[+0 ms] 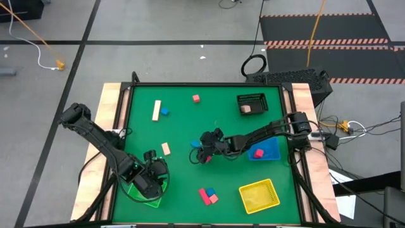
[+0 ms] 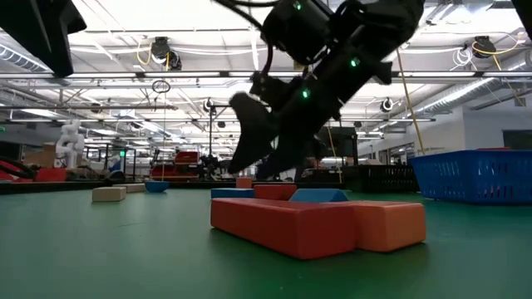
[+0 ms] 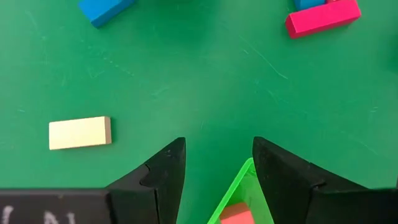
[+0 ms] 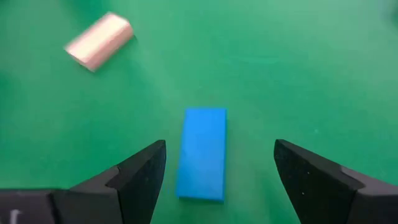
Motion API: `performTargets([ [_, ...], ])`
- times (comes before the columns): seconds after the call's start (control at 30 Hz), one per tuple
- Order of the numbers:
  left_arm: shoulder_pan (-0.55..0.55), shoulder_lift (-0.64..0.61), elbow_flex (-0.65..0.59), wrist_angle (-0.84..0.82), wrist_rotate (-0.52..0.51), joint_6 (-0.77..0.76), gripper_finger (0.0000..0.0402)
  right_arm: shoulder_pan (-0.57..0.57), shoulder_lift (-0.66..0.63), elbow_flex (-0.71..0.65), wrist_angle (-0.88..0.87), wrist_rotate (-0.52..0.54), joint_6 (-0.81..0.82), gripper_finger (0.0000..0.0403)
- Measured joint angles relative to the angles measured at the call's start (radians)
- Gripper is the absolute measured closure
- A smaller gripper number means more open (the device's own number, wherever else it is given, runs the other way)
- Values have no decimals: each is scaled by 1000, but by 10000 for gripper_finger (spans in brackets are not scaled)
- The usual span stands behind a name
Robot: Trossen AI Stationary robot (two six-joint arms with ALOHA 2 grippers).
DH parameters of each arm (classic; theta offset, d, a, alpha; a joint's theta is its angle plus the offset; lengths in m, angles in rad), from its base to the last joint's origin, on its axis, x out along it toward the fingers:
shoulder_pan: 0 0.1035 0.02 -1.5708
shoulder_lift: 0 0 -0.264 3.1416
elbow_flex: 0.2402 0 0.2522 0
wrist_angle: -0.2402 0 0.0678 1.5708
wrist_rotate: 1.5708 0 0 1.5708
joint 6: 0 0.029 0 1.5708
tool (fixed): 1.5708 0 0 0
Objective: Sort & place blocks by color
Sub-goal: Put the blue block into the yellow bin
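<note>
My right gripper (image 1: 204, 152) (image 4: 219, 143) is open above the middle of the table. A blue bar (image 4: 201, 152) (image 1: 196, 144) lies flat on the mat between its fingers, clear of both. My left gripper (image 1: 152, 176) (image 3: 219, 140) is open over a corner of the green tray (image 3: 239, 183), where a red block (image 3: 236, 214) lies. Loose on the mat are a long cream bar (image 1: 156, 110), a small blue block (image 1: 164, 112), a red cube (image 1: 196, 98), a cream block (image 1: 166, 149) (image 3: 79, 132) and a red, pink and blue cluster (image 1: 207, 195) (image 2: 316, 224).
The blue tray (image 1: 271, 147) holding a pink block (image 1: 258, 153) sits at the table's right, under my right arm. The yellow tray (image 1: 259, 195) is near the right front corner. The black mesh basket (image 1: 252, 103) stands at the far right, with something tan inside.
</note>
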Motion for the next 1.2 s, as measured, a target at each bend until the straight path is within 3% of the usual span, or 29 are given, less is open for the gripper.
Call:
performTargets([
  [0.43, 0, 0, 0, 0, 0, 13, 215, 5, 138, 2, 131, 56, -66, 128],
  [0.53, 0, 0, 0, 0, 0, 13, 215, 2, 145, 3, 133, 55, -63, 166],
  [0.7, 0, 0, 0, 0, -17, 12, 215, -1, 132, 2, 128, 39, -36, 279],
  [0.77, 0, 0, 0, 1, -42, 12, 215, -1, 113, 0, 118, 25, -37, 292],
  [0.97, 0, 0, 0, 2, -141, 5, 215, -13, -6, -3, 34, -145, -61, 292],
  [1.2, 17, 0, 0, 2, -212, 6, 215, 4, -224, -3, -270, -385, 15, 292],
])
